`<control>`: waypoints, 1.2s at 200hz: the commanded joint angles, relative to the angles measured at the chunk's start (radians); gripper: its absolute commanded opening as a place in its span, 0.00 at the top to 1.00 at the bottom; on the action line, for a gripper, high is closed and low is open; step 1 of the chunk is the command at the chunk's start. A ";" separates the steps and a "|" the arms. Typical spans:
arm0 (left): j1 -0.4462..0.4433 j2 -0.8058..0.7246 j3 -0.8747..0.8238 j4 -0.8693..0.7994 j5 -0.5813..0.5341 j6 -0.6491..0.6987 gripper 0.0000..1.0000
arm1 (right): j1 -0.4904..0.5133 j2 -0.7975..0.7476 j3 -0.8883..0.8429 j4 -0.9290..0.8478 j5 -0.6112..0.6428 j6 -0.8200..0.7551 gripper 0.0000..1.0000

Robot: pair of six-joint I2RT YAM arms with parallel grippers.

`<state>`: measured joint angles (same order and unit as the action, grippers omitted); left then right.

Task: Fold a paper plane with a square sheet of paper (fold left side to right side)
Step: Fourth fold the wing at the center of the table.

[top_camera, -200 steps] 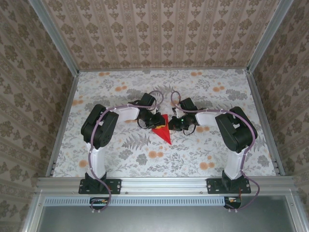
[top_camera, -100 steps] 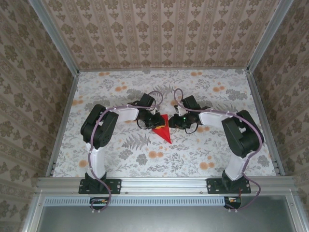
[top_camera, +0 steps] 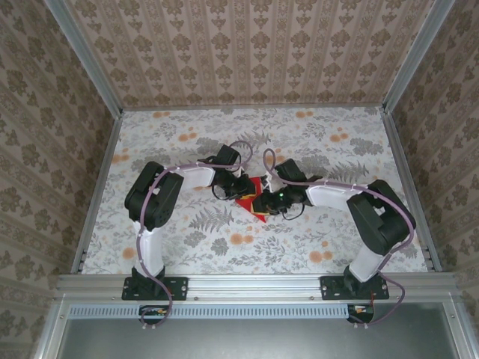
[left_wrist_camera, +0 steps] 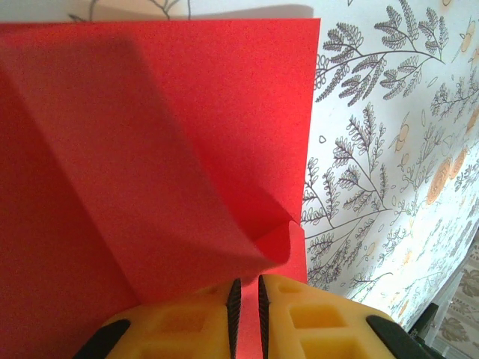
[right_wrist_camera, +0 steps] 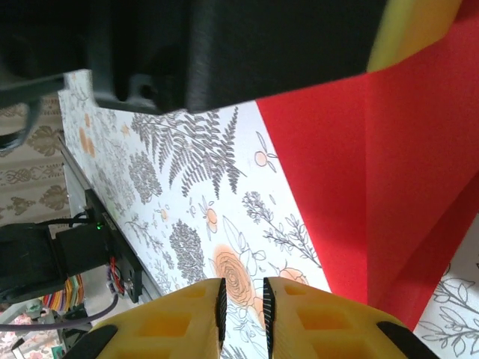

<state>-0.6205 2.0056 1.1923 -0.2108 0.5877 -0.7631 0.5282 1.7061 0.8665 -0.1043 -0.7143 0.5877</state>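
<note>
The left tool bites down with its yellow fingers drawn to a hairline slit, and red shows in the gap. From here it looks clenched on a raised edge of the square sheet of paper, whose loose flap corner curls up just above the fingertips. The right tool hangs close over the bench just beside the sheet's slanting edge. Its fingers are almost together, with only the flowered surface visible through the narrow slot, and it grips nothing.

The sheet lies around the middle of the bench, well away from all four edges and caught between the two tools. Seen from above, the right arm's wrist crosses over it. The sheet is not a flat square: diagonal creases cross it, triangular flaps overlap, and it narrows toward the near edge.

By that showing the early folds are made, and the step in hand appears to be the one that carries the left side over to the right. That fold does not look finished. The lifted layer stands off the rest, unpressed, the centre crease is not flattened, and no wings are shaped.
</note>
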 commanded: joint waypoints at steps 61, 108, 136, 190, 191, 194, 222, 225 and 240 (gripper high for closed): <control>0.003 0.015 -0.020 -0.044 -0.052 0.017 0.81 | 0.004 0.085 0.007 -0.055 0.030 -0.041 0.77; 0.004 0.016 -0.014 -0.053 -0.053 0.021 0.81 | 0.004 0.091 0.000 -0.078 0.058 -0.059 0.77; 0.004 0.018 -0.013 -0.053 -0.053 0.021 0.81 | 0.006 0.097 -0.001 -0.090 0.055 -0.067 0.77; 0.005 0.016 -0.014 -0.056 -0.056 0.022 0.81 | 0.013 0.108 -0.005 -0.115 0.070 -0.080 0.77; 0.005 0.016 -0.014 -0.056 -0.055 0.022 0.81 | 0.013 0.107 -0.005 -0.116 0.070 -0.081 0.78; 0.005 0.015 -0.015 -0.055 -0.056 0.022 0.82 | 0.013 0.110 -0.006 -0.119 0.070 -0.081 0.77; 0.005 0.016 -0.015 -0.056 -0.057 0.023 0.82 | 0.021 0.112 -0.006 -0.148 0.079 -0.092 0.78; 0.005 0.016 -0.014 -0.056 -0.057 0.022 0.82 | 0.020 0.112 -0.008 -0.154 0.081 -0.092 0.77; 0.005 0.015 -0.016 -0.054 -0.058 0.022 0.82 | 0.023 0.112 -0.011 -0.166 0.088 -0.094 0.78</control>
<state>-0.6201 2.0056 1.1923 -0.2123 0.5873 -0.7631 0.5388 1.7966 0.8669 -0.1608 -0.6628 0.5179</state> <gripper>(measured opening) 0.184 0.226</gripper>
